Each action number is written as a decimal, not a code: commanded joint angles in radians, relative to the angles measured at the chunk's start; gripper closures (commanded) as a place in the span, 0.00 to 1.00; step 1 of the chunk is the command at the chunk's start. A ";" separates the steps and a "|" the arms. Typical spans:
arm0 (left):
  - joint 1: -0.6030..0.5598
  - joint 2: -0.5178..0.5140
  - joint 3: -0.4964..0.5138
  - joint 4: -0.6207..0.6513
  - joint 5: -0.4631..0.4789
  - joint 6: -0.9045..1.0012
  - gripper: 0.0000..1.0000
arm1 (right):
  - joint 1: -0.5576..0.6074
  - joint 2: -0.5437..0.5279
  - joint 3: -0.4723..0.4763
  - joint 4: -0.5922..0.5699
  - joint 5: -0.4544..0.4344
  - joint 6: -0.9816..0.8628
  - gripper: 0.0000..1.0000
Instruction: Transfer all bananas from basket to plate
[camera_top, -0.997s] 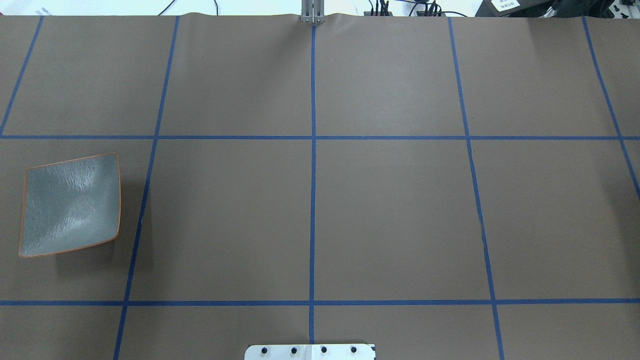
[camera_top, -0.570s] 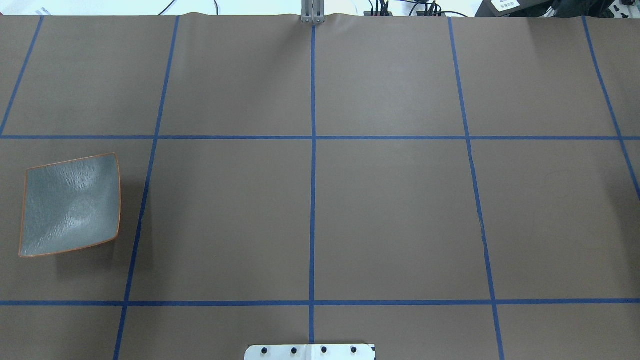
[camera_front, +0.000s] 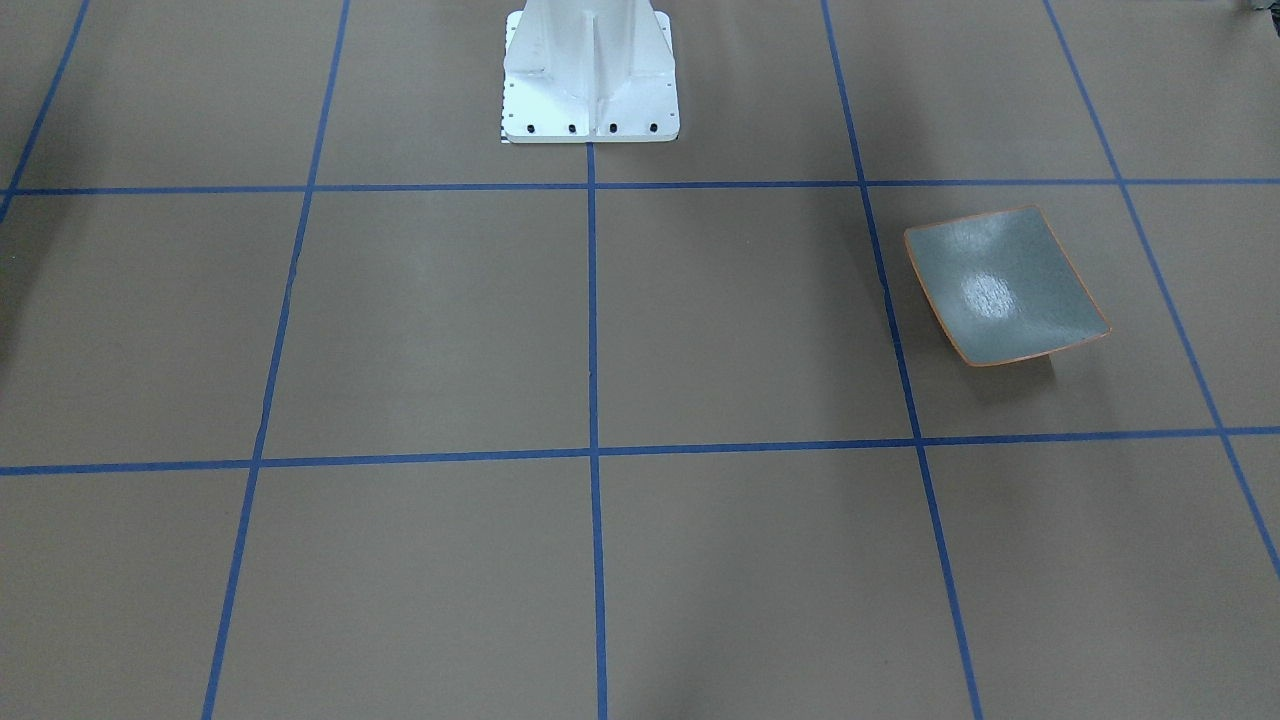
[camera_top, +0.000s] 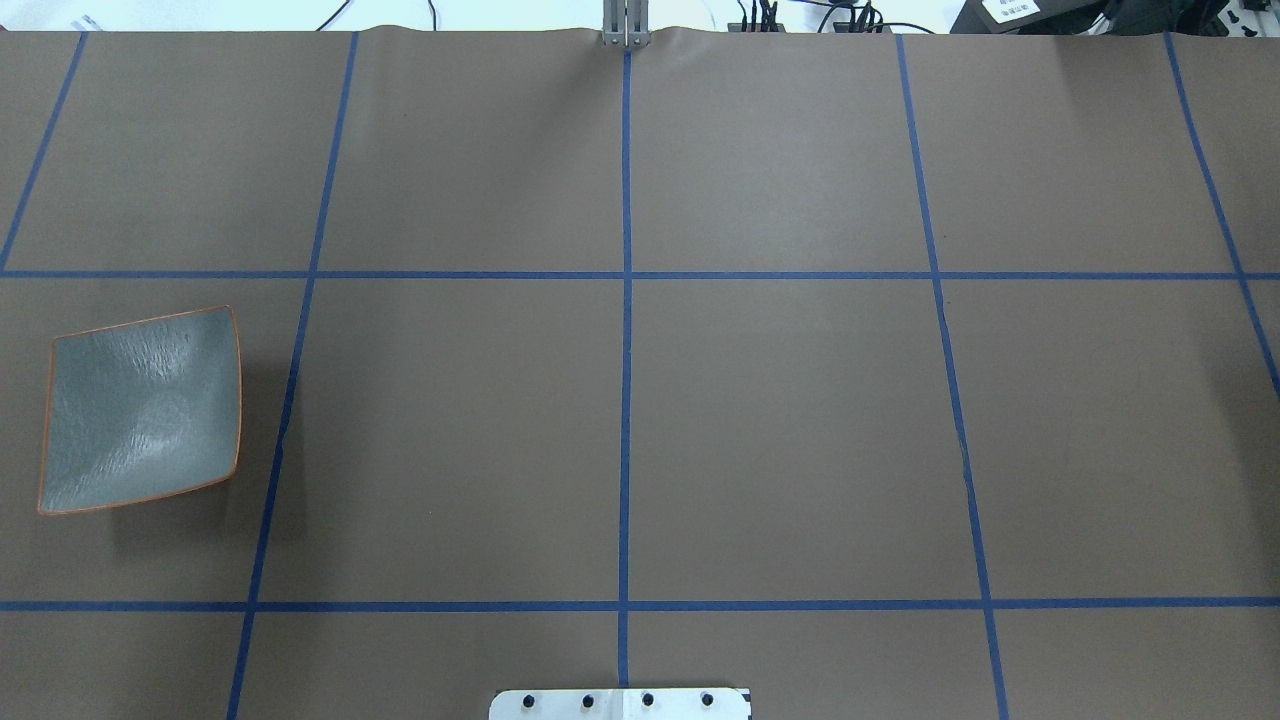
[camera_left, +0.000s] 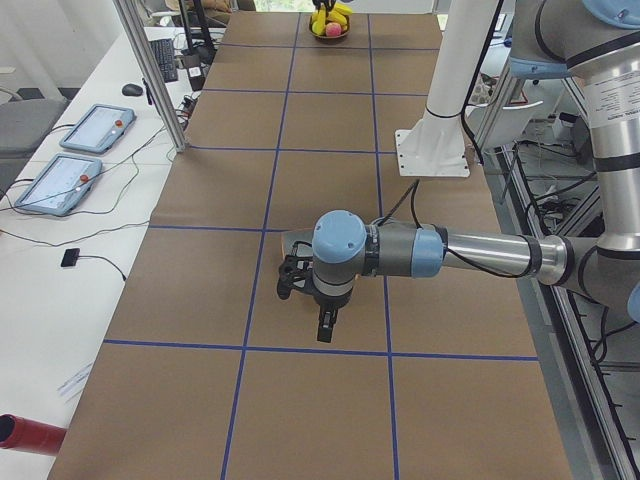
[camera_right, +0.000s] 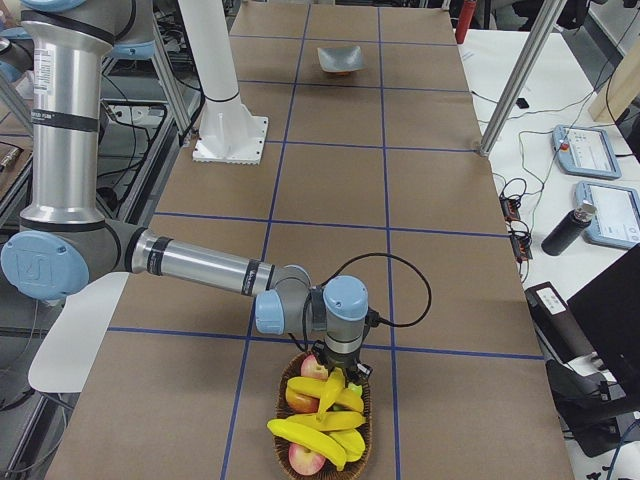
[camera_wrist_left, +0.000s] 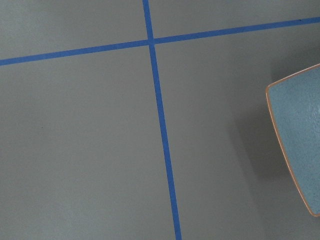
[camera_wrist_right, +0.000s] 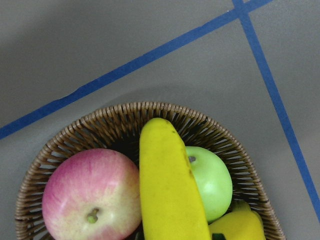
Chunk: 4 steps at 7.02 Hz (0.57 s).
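Observation:
The grey-blue plate (camera_top: 140, 410) with an orange rim lies bare on the table's left side, also seen in the front view (camera_front: 1005, 290) and at the left wrist view's right edge (camera_wrist_left: 300, 140). My left gripper (camera_left: 324, 333) hangs over the table beside the plate; I cannot tell whether it is open or shut. At the table's far right end a wicker basket (camera_right: 368, 430) holds several yellow bananas (camera_right: 310, 435). My right gripper (camera_right: 340, 372) is right over one up-tilted banana (camera_wrist_right: 170, 185); its state cannot be told.
A pink apple (camera_wrist_right: 90, 195) and a green apple (camera_wrist_right: 212, 180) lie in the basket with the bananas. The white robot base (camera_front: 590, 75) stands at the table's near middle. Side tables with tablets (camera_left: 95, 128) and metal posts (camera_left: 150, 70) flank the table.

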 joint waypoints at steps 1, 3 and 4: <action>0.001 0.000 0.002 0.002 -0.002 0.000 0.00 | 0.000 0.011 0.045 -0.005 0.006 0.004 1.00; 0.001 0.000 0.000 0.003 0.000 0.000 0.00 | 0.002 0.095 0.167 -0.266 0.006 0.014 1.00; 0.001 0.000 0.000 0.003 0.000 0.000 0.00 | 0.000 0.141 0.195 -0.307 0.006 0.065 1.00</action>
